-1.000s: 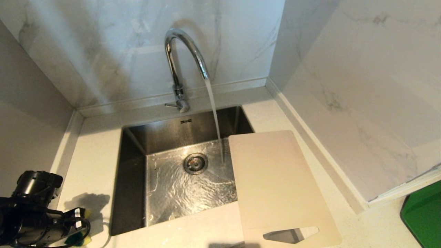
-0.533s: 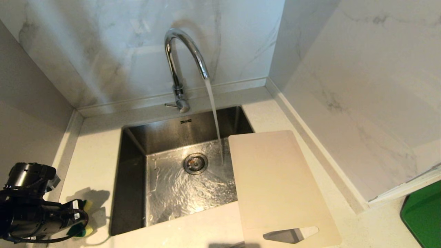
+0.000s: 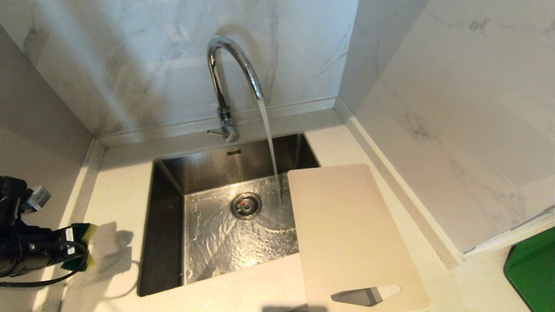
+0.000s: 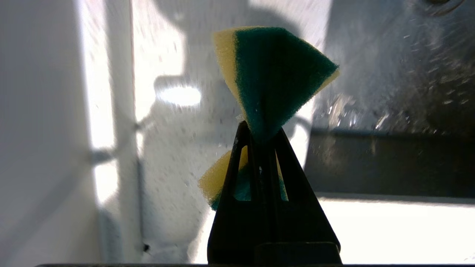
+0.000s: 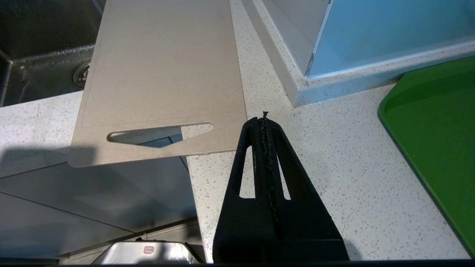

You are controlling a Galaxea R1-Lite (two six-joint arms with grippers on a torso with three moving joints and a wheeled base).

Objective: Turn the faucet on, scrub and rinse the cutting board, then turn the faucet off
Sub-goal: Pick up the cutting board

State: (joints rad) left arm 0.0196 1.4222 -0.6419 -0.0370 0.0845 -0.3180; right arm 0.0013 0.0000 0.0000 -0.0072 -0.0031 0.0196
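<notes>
Green tray [image 3: 532, 273] cut off at lower right; cutting board [image 3: 351, 234] clipped at bottom edge; sponge [image 4: 272, 78] partly hidden behind left pincer [image 4: 261, 131].

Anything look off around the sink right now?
The cutting board sits askew: its far corner juts over the sink, and its handle end overhangs the counter's front edge. The faucet runs beside it, missing it. Left gripper pinches the sponge.

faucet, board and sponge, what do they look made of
Faucet: polished chrome-look metal, mirror glints. Board: probably plastic, thin, matte cream, cut-out slot. Sponge: yellow foam with a coarse green scouring face, pinched to a fan in the left gripper.
</notes>
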